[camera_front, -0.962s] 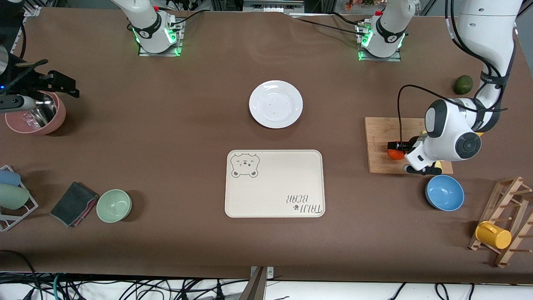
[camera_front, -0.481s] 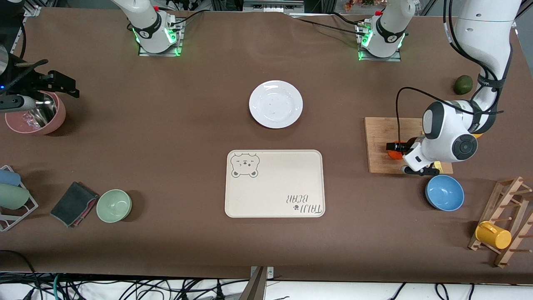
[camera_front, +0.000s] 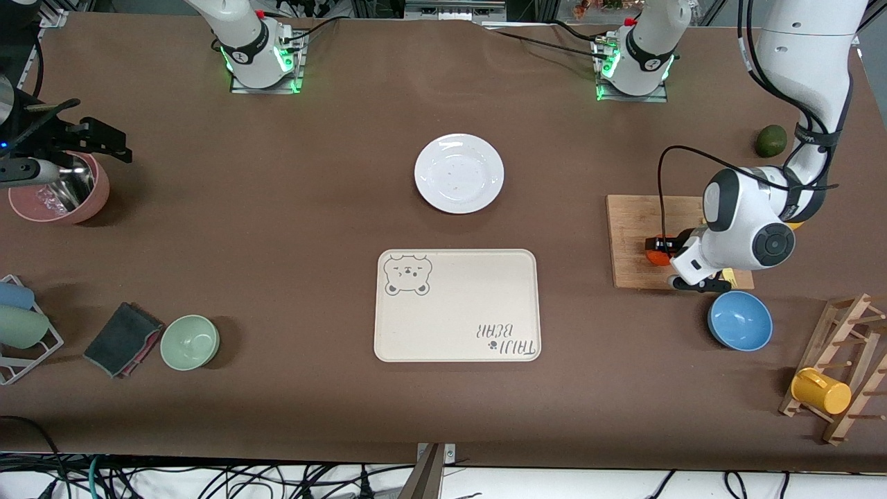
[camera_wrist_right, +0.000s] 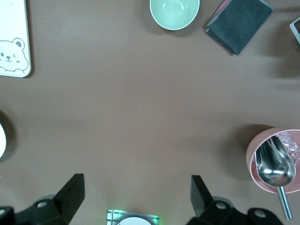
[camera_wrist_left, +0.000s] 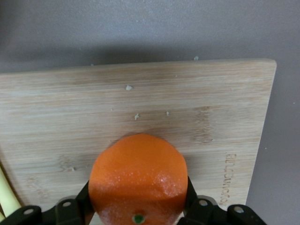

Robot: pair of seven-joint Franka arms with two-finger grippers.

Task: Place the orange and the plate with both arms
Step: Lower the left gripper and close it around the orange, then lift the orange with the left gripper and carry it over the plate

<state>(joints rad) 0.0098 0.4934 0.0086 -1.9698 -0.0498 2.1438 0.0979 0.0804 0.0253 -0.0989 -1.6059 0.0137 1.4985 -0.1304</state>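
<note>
Left gripper (camera_wrist_left: 138, 213) clamps the orange (camera_wrist_left: 138, 180), which sits on the cutting board (camera_front: 634, 239), toward the left arm's end from the tray (camera_front: 457, 305). Plate (camera_front: 459, 173) lies on the table just farther from the camera than the tray. Right gripper (camera_wrist_right: 136, 194) waits with fingers wide apart, holding nothing, above the pink bowl (camera_front: 59, 190).

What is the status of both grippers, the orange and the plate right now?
Left gripper shut on orange, on cutting board. Right gripper open, waiting near pink bowl. Plate untouched, above tray. Nothing in the way.
</note>
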